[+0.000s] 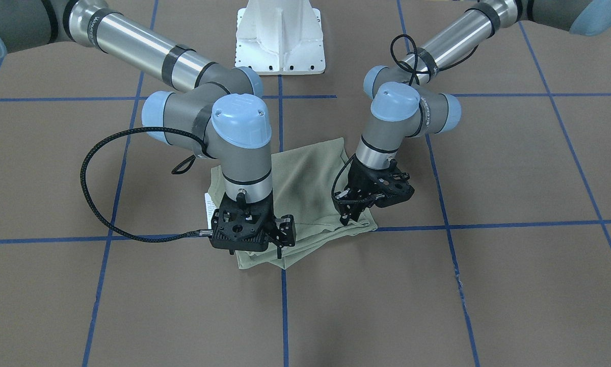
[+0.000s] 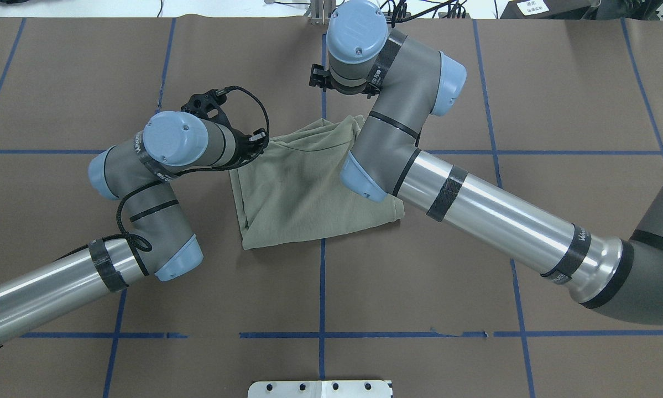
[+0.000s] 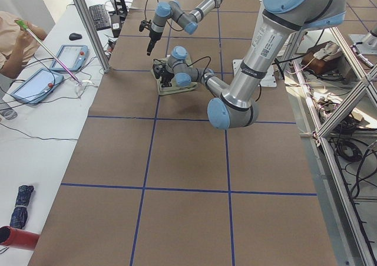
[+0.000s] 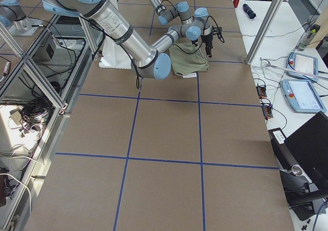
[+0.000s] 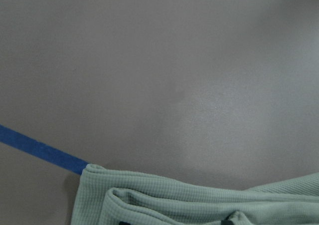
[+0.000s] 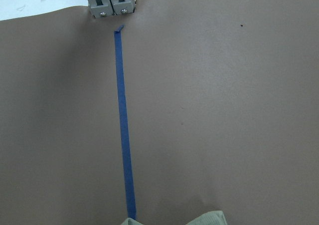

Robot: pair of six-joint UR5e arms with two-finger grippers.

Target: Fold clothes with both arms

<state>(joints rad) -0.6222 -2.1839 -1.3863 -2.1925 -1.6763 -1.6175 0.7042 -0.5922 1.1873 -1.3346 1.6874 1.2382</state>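
Note:
The sage-green shirt lies folded into a compact bundle on the brown table, with a white tag poking out at one side. My left gripper is down at the bundle's far corner. Its two dark fingertips show apart in the left wrist view, closing over the layered edge. My right gripper hangs above the table beyond the other far corner and looks open, holding nothing. Only a tip of the shirt shows in the right wrist view.
The white pedestal base stands behind the shirt. Blue tape lines cross the table in a grid. A side bench with tablets and cables runs along the far edge, and a person sits there.

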